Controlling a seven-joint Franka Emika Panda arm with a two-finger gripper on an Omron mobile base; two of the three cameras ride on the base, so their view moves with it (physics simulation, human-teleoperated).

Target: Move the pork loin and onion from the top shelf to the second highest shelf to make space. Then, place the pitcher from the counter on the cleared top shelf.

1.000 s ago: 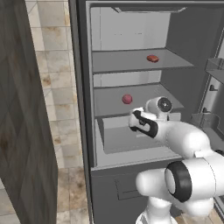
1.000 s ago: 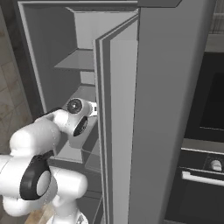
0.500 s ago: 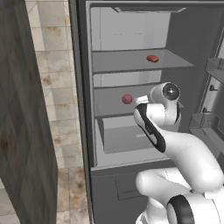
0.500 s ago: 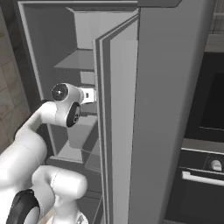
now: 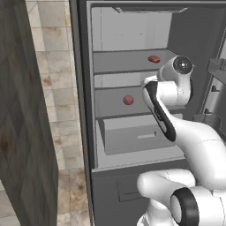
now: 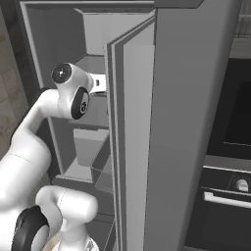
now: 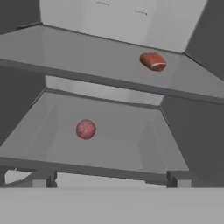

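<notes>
Onion resting alone on second shelf, left of centre, well apart from anything else; same in hand view, on lower board. Pork loin higher and further right, lying on top shelf, toward right rear corner; in hand view flat on upper board. No brand, label or legible writing anywhere. Arm raised from lower right, elbow bent, wrist at fridge opening level with both shelves, hand aimed inward. Gripper itself hidden behind wrist; jaws spread wide, holding nothing.
</notes>
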